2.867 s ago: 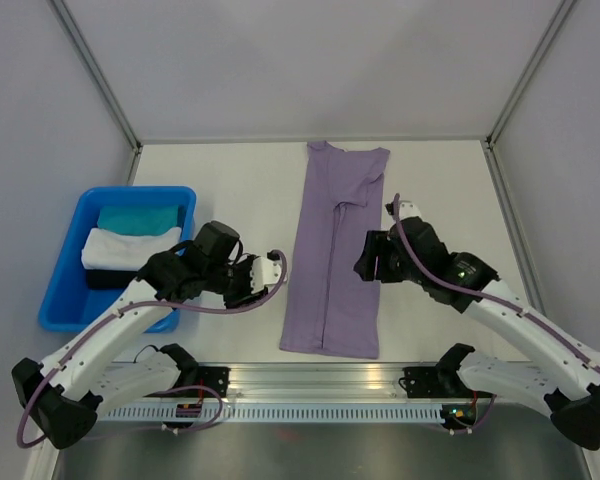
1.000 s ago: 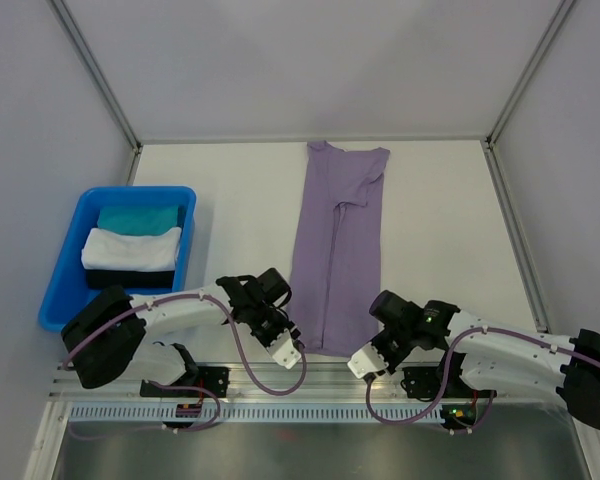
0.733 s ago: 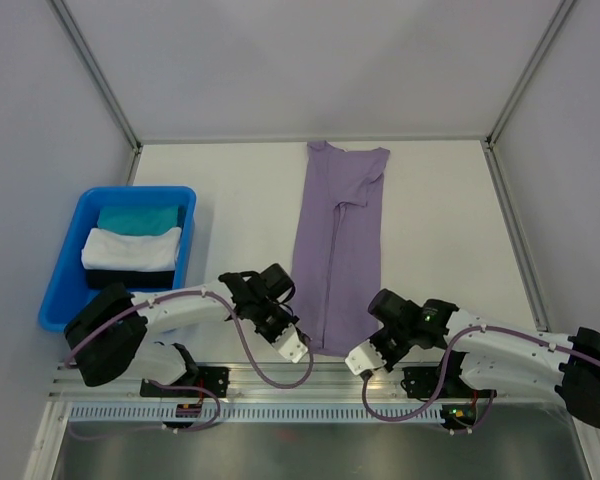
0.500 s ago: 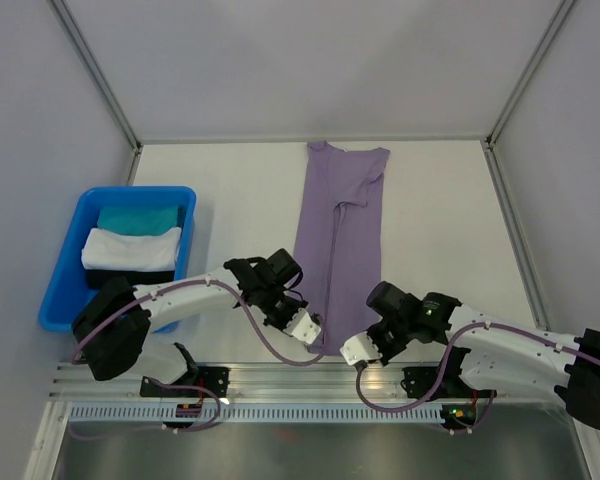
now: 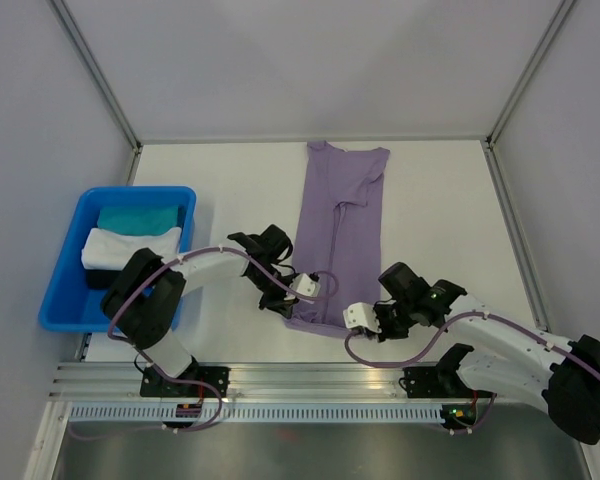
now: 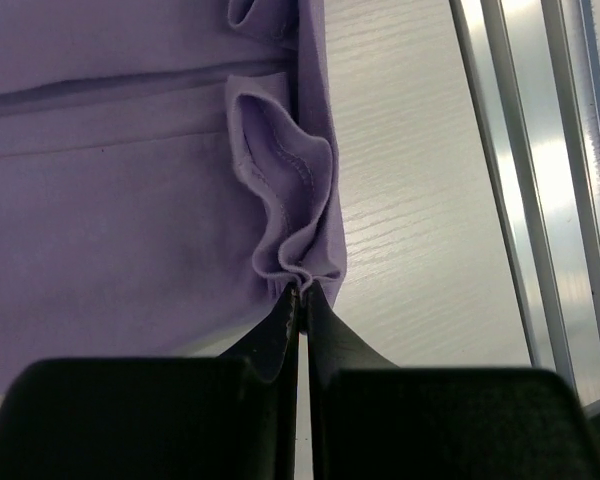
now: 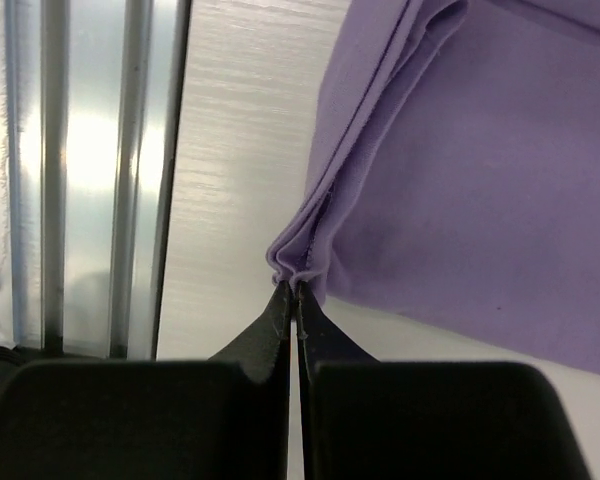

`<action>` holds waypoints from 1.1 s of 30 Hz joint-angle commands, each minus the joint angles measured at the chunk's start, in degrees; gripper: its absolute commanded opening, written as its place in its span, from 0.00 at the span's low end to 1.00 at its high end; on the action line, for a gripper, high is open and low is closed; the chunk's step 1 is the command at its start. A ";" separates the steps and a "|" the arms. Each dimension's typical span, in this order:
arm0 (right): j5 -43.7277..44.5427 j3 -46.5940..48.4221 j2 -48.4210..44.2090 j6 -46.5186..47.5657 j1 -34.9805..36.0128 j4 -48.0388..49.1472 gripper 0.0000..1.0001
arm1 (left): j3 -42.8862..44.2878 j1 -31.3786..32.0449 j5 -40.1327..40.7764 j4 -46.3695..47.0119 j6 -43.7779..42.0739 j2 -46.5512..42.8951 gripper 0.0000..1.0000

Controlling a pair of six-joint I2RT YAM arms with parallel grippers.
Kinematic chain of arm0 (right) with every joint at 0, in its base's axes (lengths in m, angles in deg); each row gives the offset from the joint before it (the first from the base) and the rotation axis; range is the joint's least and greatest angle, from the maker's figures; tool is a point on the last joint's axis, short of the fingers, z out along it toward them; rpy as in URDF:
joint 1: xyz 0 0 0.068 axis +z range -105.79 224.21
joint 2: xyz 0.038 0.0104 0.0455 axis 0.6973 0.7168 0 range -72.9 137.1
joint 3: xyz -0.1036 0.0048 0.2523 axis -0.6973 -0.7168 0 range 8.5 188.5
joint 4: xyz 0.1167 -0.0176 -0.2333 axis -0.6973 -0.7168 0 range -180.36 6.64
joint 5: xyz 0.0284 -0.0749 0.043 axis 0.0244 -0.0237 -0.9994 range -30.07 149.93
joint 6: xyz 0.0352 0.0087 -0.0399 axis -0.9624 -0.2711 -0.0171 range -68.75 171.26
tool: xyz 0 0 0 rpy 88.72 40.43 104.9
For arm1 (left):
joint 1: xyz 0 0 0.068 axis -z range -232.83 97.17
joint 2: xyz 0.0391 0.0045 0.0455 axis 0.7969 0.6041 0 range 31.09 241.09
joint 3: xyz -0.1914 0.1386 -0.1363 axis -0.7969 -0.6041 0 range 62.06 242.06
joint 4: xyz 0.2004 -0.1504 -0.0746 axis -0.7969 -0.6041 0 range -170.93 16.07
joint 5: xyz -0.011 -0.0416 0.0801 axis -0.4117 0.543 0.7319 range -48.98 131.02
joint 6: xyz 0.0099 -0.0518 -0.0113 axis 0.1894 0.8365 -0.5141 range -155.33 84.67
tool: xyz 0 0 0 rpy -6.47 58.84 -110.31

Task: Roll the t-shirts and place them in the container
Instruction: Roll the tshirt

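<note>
A lavender t-shirt (image 5: 340, 215) lies folded into a long strip down the middle of the table, its hem toward me. My left gripper (image 5: 302, 287) is shut on the hem's left corner, where the fabric (image 6: 285, 190) bunches into a ruffle at the fingertips. My right gripper (image 5: 357, 316) is shut on the hem's right corner, pinching several folded layers (image 7: 380, 150). The near end of the shirt is lifted and pulled in from the table's front edge.
A blue bin (image 5: 58, 290) at the left holds a teal bundle (image 5: 138, 217) and a white bundle (image 5: 130, 246). The aluminium rail (image 5: 310, 380) runs along the table's near edge. Grey walls enclose the back and both sides.
Both grippers closed on the hem corners at the front edge, then carried them away from me, so the shirt's near end has shifted up the table and bunched.
</note>
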 commanded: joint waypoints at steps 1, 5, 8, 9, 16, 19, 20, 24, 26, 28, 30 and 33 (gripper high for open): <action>-1.76 0.70 1.17 -2.99 -1.36 4.79 0.00 | 2.47 -1.38 -3.17 -1.77 1.43 1.64 0.03; -1.14 0.70 1.26 -4.92 -4.26 6.91 0.00 | 3.26 -1.91 -2.73 -2.03 1.61 3.58 0.03; -0.53 0.87 1.88 -6.95 -6.11 8.67 0.00 | 3.96 -2.35 -3.00 -2.03 2.13 3.93 0.03; 0.17 1.05 2.14 -8.17 -6.29 9.02 0.00 | 4.40 -2.44 -3.17 -2.03 2.57 4.28 0.03; 8.44 1.57 1.70 -18.37 -8.83 14.38 0.39 | 6.24 -3.23 -3.88 -2.38 4.16 5.60 0.07; 6.16 3.42 1.44 -24.93 -12.16 16.57 0.48 | 7.12 -3.58 -4.05 -2.65 4.59 6.22 0.09; 5.72 5.07 1.44 -27.75 -13.05 17.45 0.50 | 7.73 -3.75 -4.23 -2.73 5.55 6.48 0.09; -0.69 9.56 0.56 -40.15 -19.36 21.67 0.50 | 9.06 -4.37 -5.19 -4.31 6.27 7.45 0.10; -2.71 11.41 0.47 -49.61 -21.22 21.94 0.50 | 8.88 -4.46 -5.46 -4.67 6.09 7.19 0.10; -5.43 11.16 0.03 -54.48 -24.12 21.77 0.49 | 8.71 -4.46 -5.72 -5.63 5.57 7.01 0.11; -7.03 8.62 -0.32 -61.07 -24.66 20.80 0.47 | 8.79 -4.46 -6.07 -6.86 4.86 7.10 0.13; -4.75 4.05 -0.15 -66.87 -24.57 18.79 0.44 | 9.15 -4.46 -6.25 -7.83 4.42 7.10 0.19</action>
